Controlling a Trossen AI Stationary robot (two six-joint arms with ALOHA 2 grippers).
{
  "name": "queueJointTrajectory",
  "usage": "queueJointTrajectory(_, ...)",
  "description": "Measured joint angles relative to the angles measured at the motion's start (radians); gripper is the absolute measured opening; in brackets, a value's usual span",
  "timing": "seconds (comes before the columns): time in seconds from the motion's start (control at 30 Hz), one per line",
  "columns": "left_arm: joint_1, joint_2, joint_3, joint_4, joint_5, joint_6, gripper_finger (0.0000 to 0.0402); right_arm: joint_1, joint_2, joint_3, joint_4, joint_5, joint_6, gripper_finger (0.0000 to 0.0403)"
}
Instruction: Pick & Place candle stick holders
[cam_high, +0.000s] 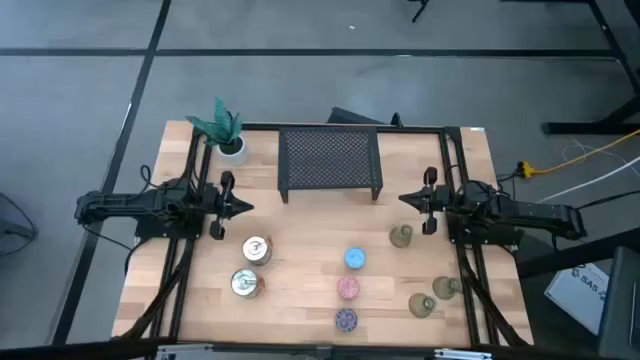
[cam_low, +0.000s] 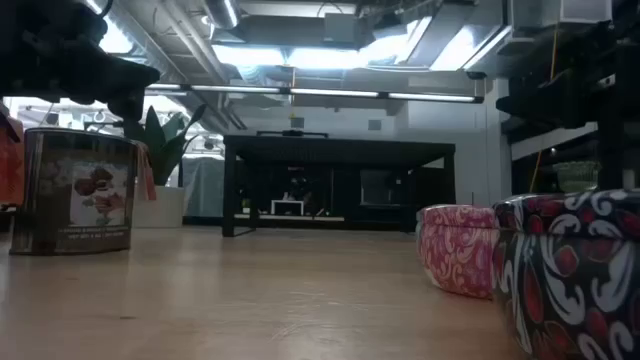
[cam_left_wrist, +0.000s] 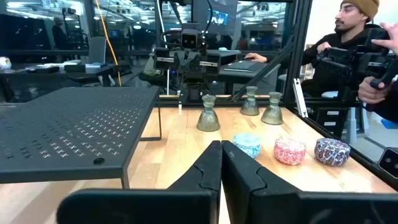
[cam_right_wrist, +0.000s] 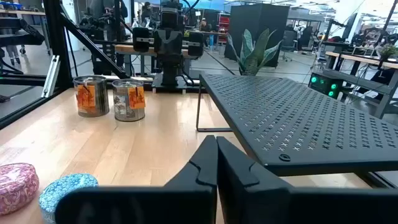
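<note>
The left gripper (cam_high: 243, 208) is hovering at the table's left side with its fingers pressed together on nothing, and the right gripper (cam_high: 405, 201) is hanging opposite at the right side, likewise closed and empty. Between them the black mesh rack (cam_high: 330, 160) is standing at the far edge, with the potted plant (cam_high: 226, 132) just left of it. Two silvery holders (cam_high: 256, 250) (cam_high: 245, 284) are sitting near the left arm. The blue holder (cam_high: 355, 259), pink holder (cam_high: 348, 289) and purple holder (cam_high: 346, 320) are lining up toward the near edge. Three olive-green holders (cam_high: 402, 236) (cam_high: 446, 288) (cam_high: 423, 305) are clustering at the right, one right beside the frame rail. In the low view a silvery one and the pink (cam_low: 455, 248) and purple ones (cam_low: 570, 270) are showing, the purple one cut off by the picture's edge. A person (cam_left_wrist: 357, 46) is sitting beyond the table, partly out of frame.
</note>
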Motion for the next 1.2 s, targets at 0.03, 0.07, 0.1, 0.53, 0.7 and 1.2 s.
queueJointTrajectory(0.03,0.0,0.0,0.0,0.0,0.0,0.0,0.0002,0.0,0.0,0.0,0.0,0.0,0.0,0.0)
queueJointTrajectory(0.07,0.0,0.0,0.0,0.0,0.0,0.0,0.0002,0.0,0.0,0.0,0.0,0.0,0.0,0.0001)
queueJointTrajectory(0.1,0.0,0.0,0.0,0.0,0.0,0.0,0.0002,0.0,0.0,0.0,0.0,0.0,0.0,0.0002)
queueJointTrajectory(0.53,0.0,0.0,0.0,0.0,0.0,0.0,0.0002,0.0,0.0,0.0,0.047,0.003,0.056,0.0042)
queueJointTrajectory(0.7,0.0,0.0,0.0,0.0,0.0,0.0,0.0002,0.002,0.0,0.0,0.074,-0.004,0.06,0.005)
queueJointTrajectory(1.2,0.0,0.0,0.0,0.0,0.0,0.0,0.0002,0.072,0.313,0.183,0.063,0.026,-0.052,0.0126)
